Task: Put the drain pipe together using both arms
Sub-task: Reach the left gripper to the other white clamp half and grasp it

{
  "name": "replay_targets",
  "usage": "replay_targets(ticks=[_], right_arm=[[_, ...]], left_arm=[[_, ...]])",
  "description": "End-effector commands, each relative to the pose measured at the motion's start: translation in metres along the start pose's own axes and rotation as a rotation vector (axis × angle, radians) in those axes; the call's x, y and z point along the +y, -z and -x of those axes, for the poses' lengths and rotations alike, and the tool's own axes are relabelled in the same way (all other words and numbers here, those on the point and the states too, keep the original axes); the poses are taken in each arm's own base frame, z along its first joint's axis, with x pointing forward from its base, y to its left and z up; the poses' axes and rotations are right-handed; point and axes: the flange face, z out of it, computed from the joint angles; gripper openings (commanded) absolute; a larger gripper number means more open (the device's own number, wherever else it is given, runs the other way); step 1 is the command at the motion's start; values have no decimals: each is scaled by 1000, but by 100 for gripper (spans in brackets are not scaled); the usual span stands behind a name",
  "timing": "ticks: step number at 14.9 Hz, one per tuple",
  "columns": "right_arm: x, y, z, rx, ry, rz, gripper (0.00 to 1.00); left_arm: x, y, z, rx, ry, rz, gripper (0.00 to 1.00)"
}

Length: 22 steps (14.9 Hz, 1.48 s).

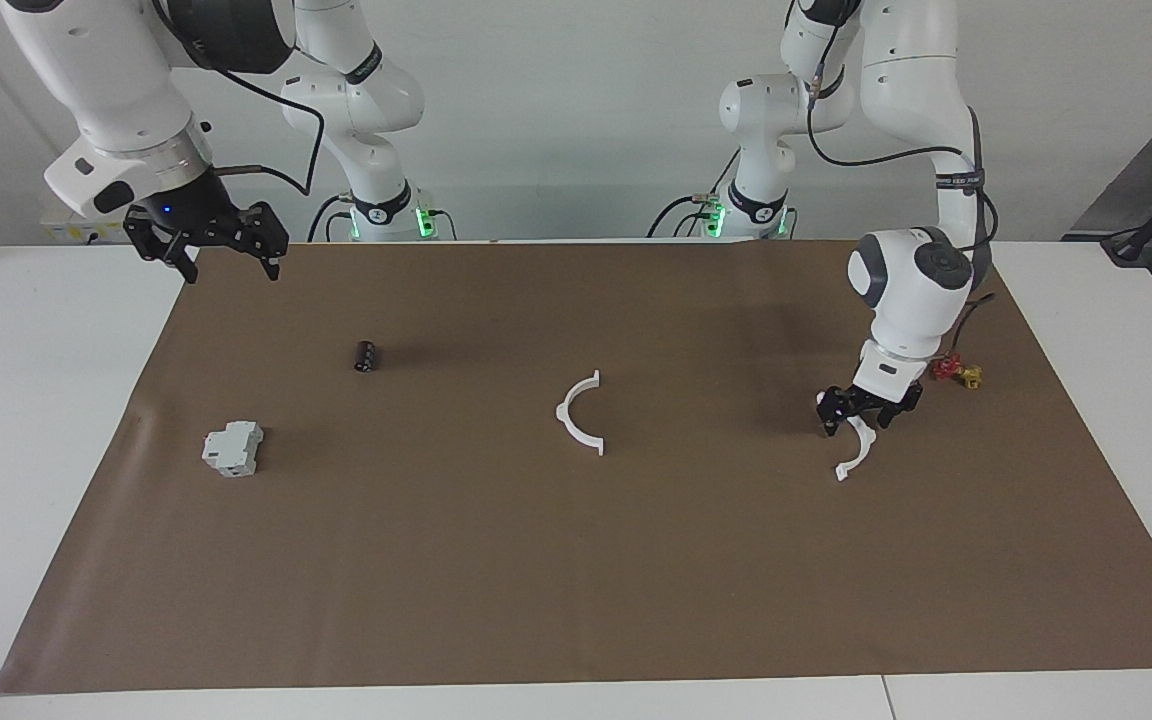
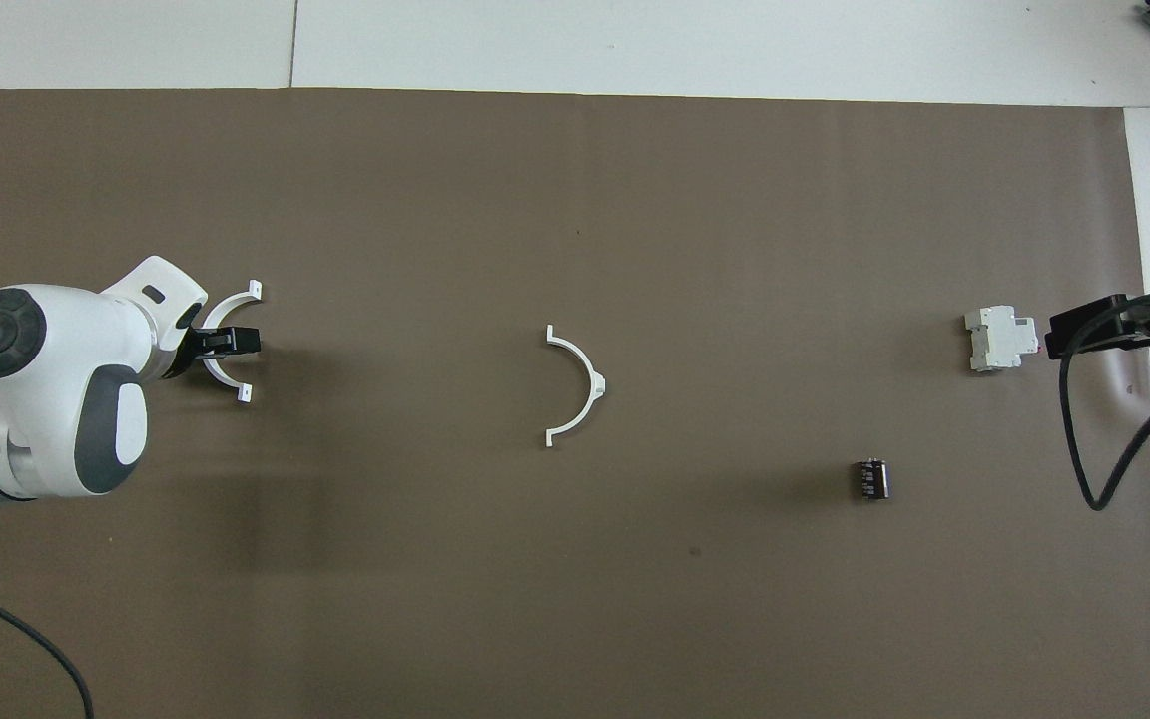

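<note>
L tool (image 1: 856, 419) astride half-ring (image 1: 857, 448) (jaws apart); R tool (image 1: 208, 252) waits.

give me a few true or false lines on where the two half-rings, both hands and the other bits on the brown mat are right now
1. The left hand is down at the half-ring at the left arm's end. True; its fingers stand apart either side of the arc.
2. The two half-rings are already joined into one ring. False; the middle half-ring lies alone, well apart from the other.
3. The right hand holds the grey-white block. False; it hangs open and empty in the air, and the grey-white block sits on the brown mat.
4. The red-and-brass valve lies beside the left arm's wrist. True.
5. The small black cylinder lies nearer to the robots than the grey-white block. True.
</note>
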Motion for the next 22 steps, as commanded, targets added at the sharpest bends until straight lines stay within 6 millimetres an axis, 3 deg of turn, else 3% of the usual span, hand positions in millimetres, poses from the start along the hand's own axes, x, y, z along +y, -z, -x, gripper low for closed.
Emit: replay_targets(ticks=[1,6,9,12,18,22], right_arm=[[-1,26,7,-9,28,21,100],[1,18,14,-22,38,5,100],[1,18,15,-21,36,5,100],[1,18,14,-22,36,5,100],[1,18,15,-21,36,5,100],[1,18,15,-21,36,5,100]], left_arm=[[-5,9,-6,-7,-20,-2,100],[-26,13,-19,24,-80,-5,100],[-20,3,-16,11,-20,-1,100],[6,1,-15,37,147,12,100],[6,-1,-14,37,149,11,100],[-6,0,-15,37,61,5,100]])
